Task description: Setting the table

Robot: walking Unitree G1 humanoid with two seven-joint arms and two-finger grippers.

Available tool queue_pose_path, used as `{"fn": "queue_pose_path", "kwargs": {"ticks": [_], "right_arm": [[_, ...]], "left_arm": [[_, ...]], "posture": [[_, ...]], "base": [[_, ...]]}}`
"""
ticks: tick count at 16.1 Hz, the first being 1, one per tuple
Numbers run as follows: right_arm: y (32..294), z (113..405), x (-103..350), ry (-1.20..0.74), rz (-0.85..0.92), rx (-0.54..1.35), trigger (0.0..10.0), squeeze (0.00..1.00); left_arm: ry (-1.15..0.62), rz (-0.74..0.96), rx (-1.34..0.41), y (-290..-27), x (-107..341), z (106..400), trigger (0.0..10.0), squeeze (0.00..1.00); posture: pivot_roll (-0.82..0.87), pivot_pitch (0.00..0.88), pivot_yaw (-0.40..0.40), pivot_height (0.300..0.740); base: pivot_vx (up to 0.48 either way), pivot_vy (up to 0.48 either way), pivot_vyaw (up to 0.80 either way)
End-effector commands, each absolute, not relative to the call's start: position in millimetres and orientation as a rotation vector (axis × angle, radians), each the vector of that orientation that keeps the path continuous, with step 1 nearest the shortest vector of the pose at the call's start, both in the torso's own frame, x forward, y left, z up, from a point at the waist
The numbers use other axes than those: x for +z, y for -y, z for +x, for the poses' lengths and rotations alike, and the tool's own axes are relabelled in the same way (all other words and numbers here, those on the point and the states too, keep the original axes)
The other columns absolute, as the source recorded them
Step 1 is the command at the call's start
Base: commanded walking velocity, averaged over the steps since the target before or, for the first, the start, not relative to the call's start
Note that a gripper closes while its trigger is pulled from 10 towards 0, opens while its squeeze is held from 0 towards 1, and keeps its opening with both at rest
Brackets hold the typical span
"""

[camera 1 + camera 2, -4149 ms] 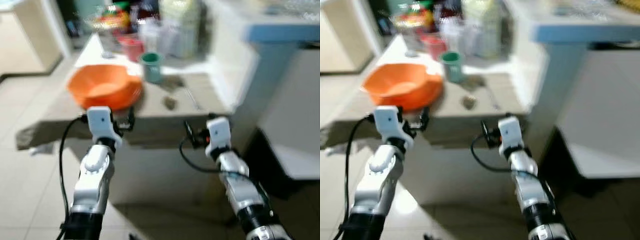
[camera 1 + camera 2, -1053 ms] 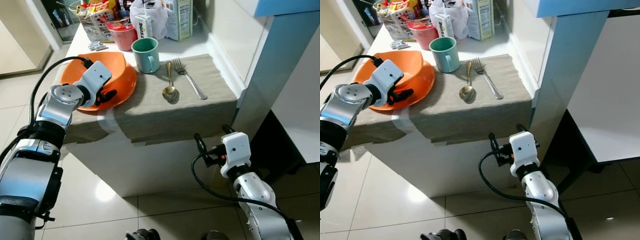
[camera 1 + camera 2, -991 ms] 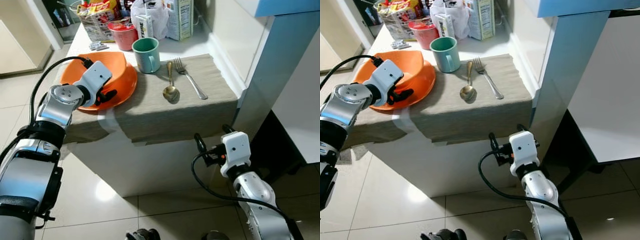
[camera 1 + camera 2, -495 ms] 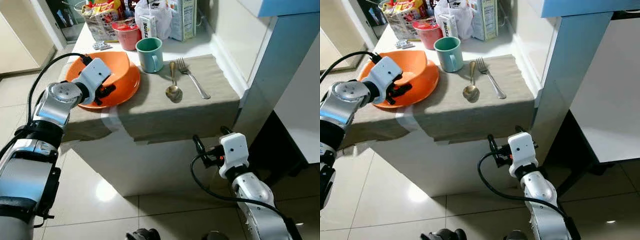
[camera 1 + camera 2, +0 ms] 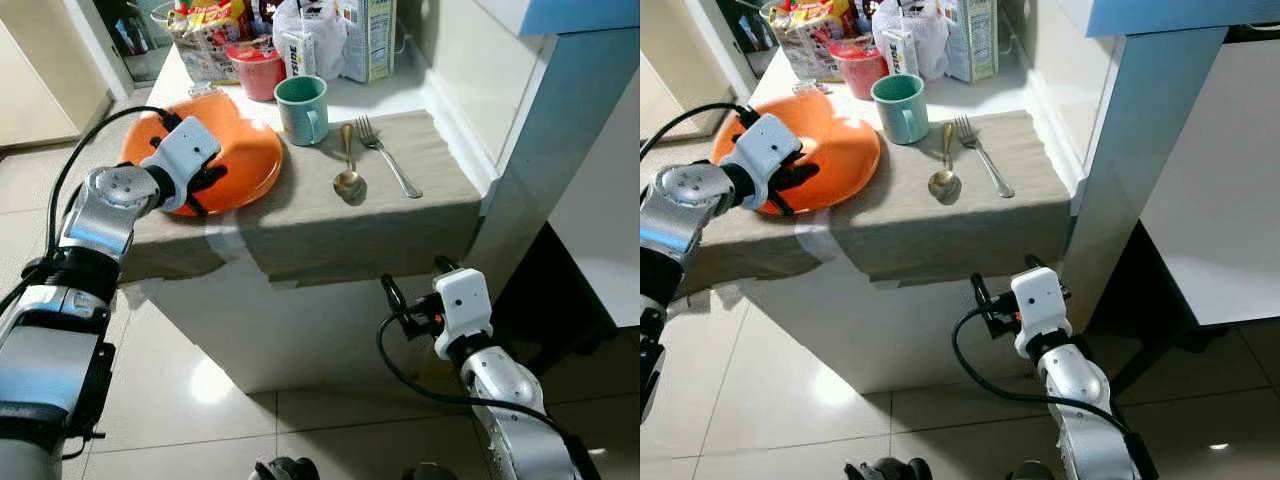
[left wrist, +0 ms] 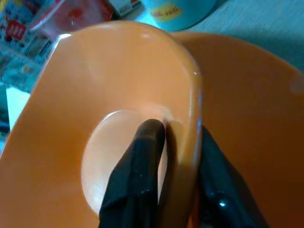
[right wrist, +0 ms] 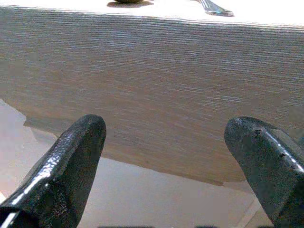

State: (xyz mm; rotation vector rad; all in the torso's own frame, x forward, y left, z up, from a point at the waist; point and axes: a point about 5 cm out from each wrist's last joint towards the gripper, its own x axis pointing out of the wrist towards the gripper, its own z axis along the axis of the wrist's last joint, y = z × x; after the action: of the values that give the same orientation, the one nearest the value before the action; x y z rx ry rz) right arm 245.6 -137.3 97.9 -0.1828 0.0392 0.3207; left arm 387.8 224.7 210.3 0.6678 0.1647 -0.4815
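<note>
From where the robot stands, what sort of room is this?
Probably a home kitchen or dining corner: a cloth-covered table set with a fork, spoon and green mug, food packets crowded behind.

The left gripper (image 5: 205,185) grips the near rim of the orange bowl (image 5: 235,150), which sits tilted on the cloth (image 5: 330,225). Beside it stand a green mug (image 5: 303,108), a spoon (image 5: 347,165) and a fork (image 5: 388,158). The right gripper (image 5: 412,300) hangs below the table edge.
</note>
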Motion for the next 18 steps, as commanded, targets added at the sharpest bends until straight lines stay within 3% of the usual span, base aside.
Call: {"fn": "queue_pose_path", "kwargs": {"ticks": [1, 9, 14, 15, 18], "right_arm": [[133.6, 244.7, 95.1, -0.05, -0.173, 0.334, 10.0, 0.0], [128.3, 248.6, 94.5, -0.038, -0.167, 0.347, 10.0, 0.0], [114.8, 260.4, 98.8, 0.003, -0.153, 0.391, 10.0, 0.0], [111.5, 265.4, 98.5, 0.007, -0.153, 0.411, 10.0, 0.0], [108.6, 272.6, 99.5, 0.016, -0.151, 0.424, 10.0, 0.0]], "left_arm": [[-0.177, 0.659, -0.484, -232.0, 208.0, 384.1, 0.0, 0.0], [0.117, 0.548, -0.364, -233.2, 253.5, 375.6, 0.0, 0.0], [0.376, 0.539, -0.226, -239.4, 310.0, 341.8, 0.0, 0.0], [0.429, 0.554, -0.137, -259.5, 334.9, 327.3, 0.0, 0.0], [0.449, 0.522, -0.016, -285.9, 347.2, 304.9, 0.0, 0.0]], "posture": [[-0.18, 0.065, 0.138, 0.736], [-0.16, 0.057, 0.129, 0.736], [-0.09, 0.026, 0.096, 0.736], [-0.05, 0.005, 0.078, 0.736], [-0.02, 0.0, 0.065, 0.736]], "base": [[0.0, 0.0, 0.0], [0.0, 0.0, 0.0], [0.0, 0.0, 0.0], [0.0, 0.0, 0.0], [0.0, 0.0, 0.0]]}}
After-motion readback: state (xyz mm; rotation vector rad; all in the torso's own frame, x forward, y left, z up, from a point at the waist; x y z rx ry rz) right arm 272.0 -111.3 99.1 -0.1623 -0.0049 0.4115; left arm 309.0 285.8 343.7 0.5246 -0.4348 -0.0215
